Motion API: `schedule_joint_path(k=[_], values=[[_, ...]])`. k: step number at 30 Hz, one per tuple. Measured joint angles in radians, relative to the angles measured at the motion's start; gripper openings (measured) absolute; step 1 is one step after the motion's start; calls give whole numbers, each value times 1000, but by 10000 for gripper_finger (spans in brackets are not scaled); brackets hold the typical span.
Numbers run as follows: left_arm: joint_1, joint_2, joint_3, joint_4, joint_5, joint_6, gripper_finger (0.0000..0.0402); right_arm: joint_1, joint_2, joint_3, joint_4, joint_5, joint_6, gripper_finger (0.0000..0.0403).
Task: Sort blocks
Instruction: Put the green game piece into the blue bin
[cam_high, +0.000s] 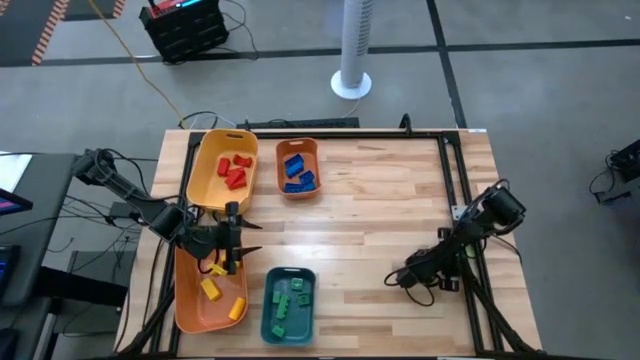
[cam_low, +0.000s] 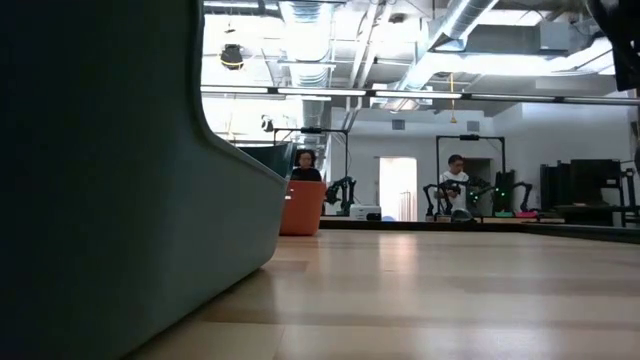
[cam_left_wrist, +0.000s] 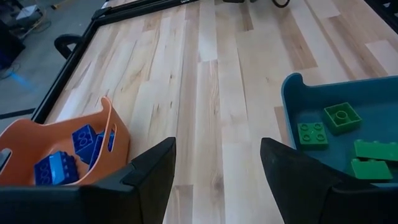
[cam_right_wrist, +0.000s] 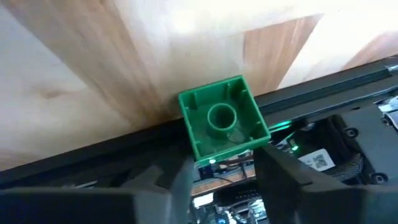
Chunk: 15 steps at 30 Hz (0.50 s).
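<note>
Wooden desk (cam_high: 380, 210) with black frame. Four trays on it: yellow tray (cam_high: 222, 168), small orange tray (cam_high: 298, 148), larger orange tray (cam_high: 196, 298), teal tray (cam_high: 289, 327). White fan (cam_high: 354, 50) on floor beyond. Two people (cam_low: 305, 166) seated in background.

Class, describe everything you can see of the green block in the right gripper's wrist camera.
The green block is a small square toy brick of glossy plastic, seen from its hollow underside: thin raised walls around one round tube in the middle. It sits tilted just beyond the right gripper, whose dark fingers flank it from below; whether they pinch it cannot be told. Behind it lie the light wooden tabletop and its black edge rail.
</note>
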<state>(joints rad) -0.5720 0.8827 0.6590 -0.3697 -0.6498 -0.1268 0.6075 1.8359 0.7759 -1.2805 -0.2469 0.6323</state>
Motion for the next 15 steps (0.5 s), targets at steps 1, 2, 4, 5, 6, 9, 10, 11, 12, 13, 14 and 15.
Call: schedule_joint_path(k=[1,2,4,5,6,9,10,11,12,13,14,15], values=[[0,0,0,-2,0,0,231,-1,0,4,-3,0,0,152],[0,0,0,-2,0,0,231,-3,0,9,-7,4,0,141],[0,0,0,-2,0,5,231,-8,2,31,-17,26,0,124],[0,0,0,-2,0,5,231,-10,1,43,-24,41,3,119],[0,0,0,-1,0,6,231,-13,-1,54,-29,63,13,115],[0,0,0,-1,0,6,231,-14,-22,83,-27,98,26,118],[0,0,0,-1,0,6,231,-14,-29,90,-20,102,26,123],[0,0,0,0,0,6,231,-14,-34,96,-7,102,26,130],[0,0,0,0,0,6,231,-14,-36,103,3,102,26,139],[0,0,0,0,0,6,231,-15,-38,110,9,103,26,149],[0,0,0,1,0,6,231,-16,-38,117,11,111,29,160],[0,0,0,1,0,6,231,-16,-38,122,18,122,38,171]])
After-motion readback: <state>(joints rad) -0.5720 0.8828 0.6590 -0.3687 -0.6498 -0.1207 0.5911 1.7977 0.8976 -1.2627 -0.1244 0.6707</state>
